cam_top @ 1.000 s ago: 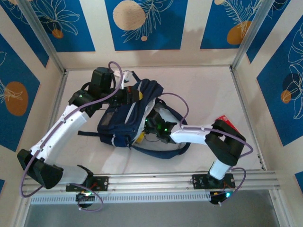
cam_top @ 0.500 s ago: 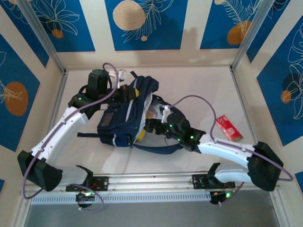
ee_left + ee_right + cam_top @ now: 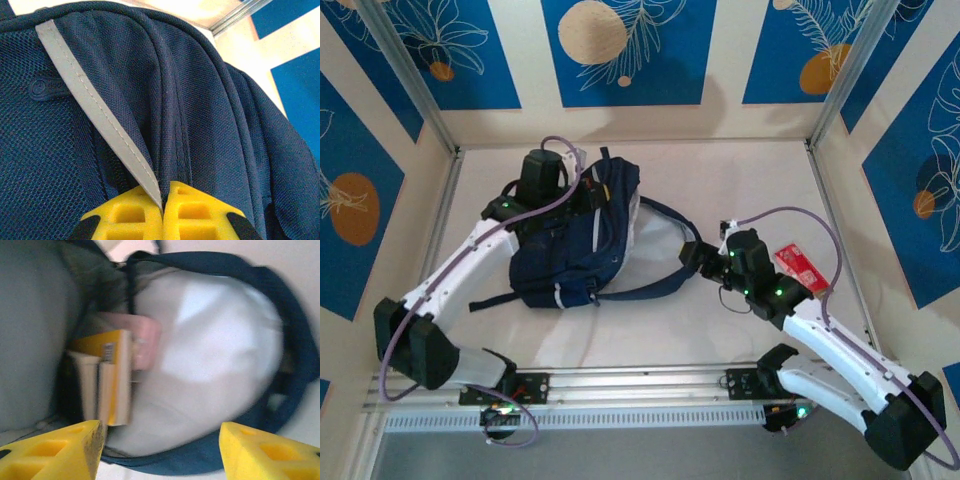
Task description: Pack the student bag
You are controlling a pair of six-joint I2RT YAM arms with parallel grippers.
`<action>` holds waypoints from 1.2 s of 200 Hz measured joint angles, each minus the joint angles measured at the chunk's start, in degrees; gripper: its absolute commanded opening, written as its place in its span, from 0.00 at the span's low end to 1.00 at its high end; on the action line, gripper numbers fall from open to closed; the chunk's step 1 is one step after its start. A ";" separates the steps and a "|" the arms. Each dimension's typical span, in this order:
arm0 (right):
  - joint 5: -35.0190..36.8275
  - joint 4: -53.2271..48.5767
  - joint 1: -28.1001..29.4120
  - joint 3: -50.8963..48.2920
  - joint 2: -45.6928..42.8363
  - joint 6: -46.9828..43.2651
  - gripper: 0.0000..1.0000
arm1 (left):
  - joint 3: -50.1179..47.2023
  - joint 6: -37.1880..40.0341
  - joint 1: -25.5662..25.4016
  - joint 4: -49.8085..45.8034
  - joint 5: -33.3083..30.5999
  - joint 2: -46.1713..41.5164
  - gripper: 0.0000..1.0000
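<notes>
The left gripper (image 3: 163, 204) is clamped on a fold beside a grey-white stripe, and it is lowering the bag and is about to let that pinch go. The right gripper (image 3: 160, 440), fingers spread wide and empty, likely goes next for the flat red rectangular packet (image 3: 800, 268) lying near it on the white table (image 3: 750, 190). The student bag (image 3: 570, 245), a large navy-blue fabric backpack, lies left of centre under the left gripper. Its white-lined mouth faces the right gripper, which is close by but not touching.
</notes>
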 measured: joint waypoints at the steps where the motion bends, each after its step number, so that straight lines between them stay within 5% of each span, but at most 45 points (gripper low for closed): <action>1: 0.09 -0.39 -0.22 0.02 0.00 -0.02 0.63 | 0.00 0.00 0.00 0.04 0.02 0.11 0.00; 54: 5.73 -12.90 -2.25 5.44 1.77 -0.28 0.68 | -0.04 -0.44 -0.09 3.21 1.53 8.31 0.00; 94: 8.92 -18.62 -8.79 8.70 4.44 -0.02 0.70 | -0.94 -2.91 -0.31 4.66 4.22 10.49 0.44; 137: 9.60 -22.75 -20.85 12.72 10.38 0.92 0.77 | -0.94 -1.84 -1.05 1.55 3.37 6.62 0.66; 161: 11.30 -23.41 -26.21 14.53 14.80 2.08 0.93 | -2.03 0.42 -1.73 1.31 1.22 -0.20 0.70; 240: 18.25 -33.97 -41.22 33.62 46.31 6.60 0.90 | -8.28 1.55 -2.25 4.33 0.63 -5.79 0.70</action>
